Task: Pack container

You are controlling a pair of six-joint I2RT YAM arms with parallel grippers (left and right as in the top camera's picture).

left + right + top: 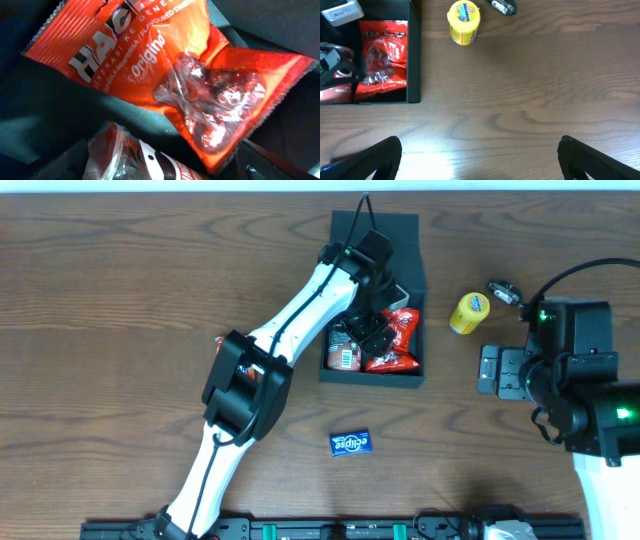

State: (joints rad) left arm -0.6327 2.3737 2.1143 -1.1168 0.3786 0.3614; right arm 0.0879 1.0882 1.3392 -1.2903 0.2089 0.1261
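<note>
The dark container [372, 378] stands open at the middle back, its flap lid lying flat behind it. Inside lie a red Hacks candy packet [398, 340] and a dark red-and-white snack packet [343, 352]. My left gripper [362, 330] reaches down into the container. In the left wrist view its fingers [160, 167] are spread either side of the red-and-white packet [150, 160], with the Hacks packet [150, 65] just beyond. My right gripper [490, 370] hovers open and empty over bare table [480, 155], to the right of the container [414, 50].
A yellow Mentos tub [469, 312] stands right of the container and also shows in the right wrist view [464, 21]. A small dark wrapped item [503, 290] lies behind it. A blue Eclipse pack [351, 442] lies on the table in front of the container.
</note>
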